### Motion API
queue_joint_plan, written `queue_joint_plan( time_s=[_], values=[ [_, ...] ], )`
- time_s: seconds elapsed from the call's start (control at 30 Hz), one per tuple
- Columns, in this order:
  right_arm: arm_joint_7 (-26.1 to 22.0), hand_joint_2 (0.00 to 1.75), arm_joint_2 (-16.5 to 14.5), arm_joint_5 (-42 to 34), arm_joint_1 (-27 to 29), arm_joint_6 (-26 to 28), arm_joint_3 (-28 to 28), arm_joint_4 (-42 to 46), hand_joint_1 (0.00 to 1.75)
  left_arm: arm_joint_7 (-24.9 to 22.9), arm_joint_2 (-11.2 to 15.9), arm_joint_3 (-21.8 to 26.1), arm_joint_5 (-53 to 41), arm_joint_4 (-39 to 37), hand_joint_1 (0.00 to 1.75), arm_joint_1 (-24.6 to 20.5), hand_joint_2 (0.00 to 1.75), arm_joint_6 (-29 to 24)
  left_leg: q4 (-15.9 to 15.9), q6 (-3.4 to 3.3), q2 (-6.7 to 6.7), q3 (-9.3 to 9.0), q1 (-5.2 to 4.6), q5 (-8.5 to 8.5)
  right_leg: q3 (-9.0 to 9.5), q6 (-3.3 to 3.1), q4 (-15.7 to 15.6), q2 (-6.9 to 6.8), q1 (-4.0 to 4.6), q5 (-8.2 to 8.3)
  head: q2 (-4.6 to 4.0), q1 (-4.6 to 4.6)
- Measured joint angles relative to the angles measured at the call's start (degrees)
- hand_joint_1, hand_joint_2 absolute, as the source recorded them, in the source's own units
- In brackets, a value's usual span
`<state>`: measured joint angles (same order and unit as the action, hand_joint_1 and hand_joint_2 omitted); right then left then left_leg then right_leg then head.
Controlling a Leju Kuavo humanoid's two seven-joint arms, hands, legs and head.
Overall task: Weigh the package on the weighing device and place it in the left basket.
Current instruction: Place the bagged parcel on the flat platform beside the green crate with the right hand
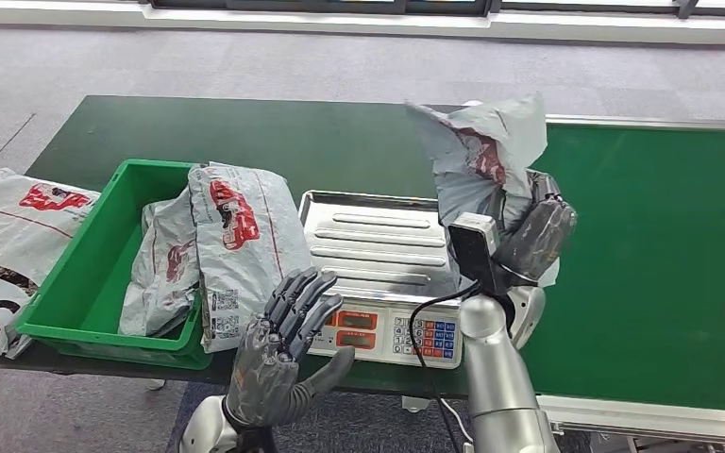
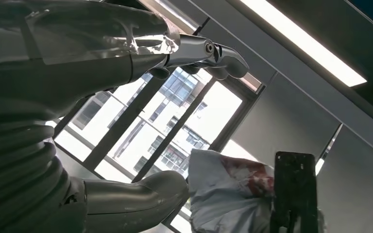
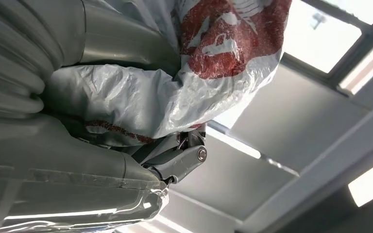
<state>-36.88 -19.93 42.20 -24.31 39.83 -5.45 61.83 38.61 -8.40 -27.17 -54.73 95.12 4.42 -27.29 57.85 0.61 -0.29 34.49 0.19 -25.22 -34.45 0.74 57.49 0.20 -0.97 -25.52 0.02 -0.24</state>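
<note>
While raised over the far right corner of the weighing device (image 1: 378, 274), grips a crumpled grey package (image 1: 484, 156) in the right hand (image 1: 535, 236), fingers clenched round its lower folds so the bag stands up and clear of the steel pan. Seen close from the right wrist, shows the same plastic bunched against the thumb, red print uppermost. Probably carried high to clear the pan's rim before lowering; not yet resting on the device, so no weighing seems to have begun.

Hovers the left hand (image 1: 288, 344) at the near left corner of the weighing device, released, fingers spread and holding nothing, palm turned sideways by the display, likely waiting to take the package once weighed.

Left of the weighing device, a short gap away: a green basket (image 1: 80, 283), already holding two grey packages (image 1: 217, 250) leaning on its right wall, one spilling over the rim toward the pan. Further left of the device, beyond the basket: another flat parcel (image 1: 9, 236) on the green desk (image 1: 274, 132). Right of the weighing device: a green conveyor belt (image 1: 661, 255), bare near the hand.
</note>
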Motion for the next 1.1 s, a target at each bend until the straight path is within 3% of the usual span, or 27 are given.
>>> queue_joint_plan(
  time_s=[0.37,0.8,1.1],
  values=[
    [1.3,1.75,0.1,-3.0,-4.5,-2.9,3.8,-17.7,1.75,0.5,-0.5,-0.4,0.7,-1.8,0.0,-1.8,1.75,0.0,0.0,0.01,-0.02,0.0,0.0,0.02,-0.01,-0.01,0.0,0.0,0.0,0.01,0.0,-0.01],
    [3.1,1.75,0.2,-3.0,-8.4,-10.0,7.0,-27.2,1.75,-0.2,-0.5,-0.4,-0.3,-1.9,0.0,-1.9,1.75,-0.3,0.0,0.02,0.0,0.01,0.01,0.0,-0.03,-0.02,0.0,0.01,0.01,-0.01,-0.01,-0.01],
    [3.0,1.75,0.2,-2.9,-9.4,-10.5,8.2,-29.9,1.75,-0.2,-0.5,-0.4,-0.4,-1.9,0.0,-1.8,1.75,-0.3,0.0,0.03,0.0,0.0,0.01,0.01,-0.03,-0.02,0.0,0.02,0.0,-0.01,0.0,-0.01]
  ],
)
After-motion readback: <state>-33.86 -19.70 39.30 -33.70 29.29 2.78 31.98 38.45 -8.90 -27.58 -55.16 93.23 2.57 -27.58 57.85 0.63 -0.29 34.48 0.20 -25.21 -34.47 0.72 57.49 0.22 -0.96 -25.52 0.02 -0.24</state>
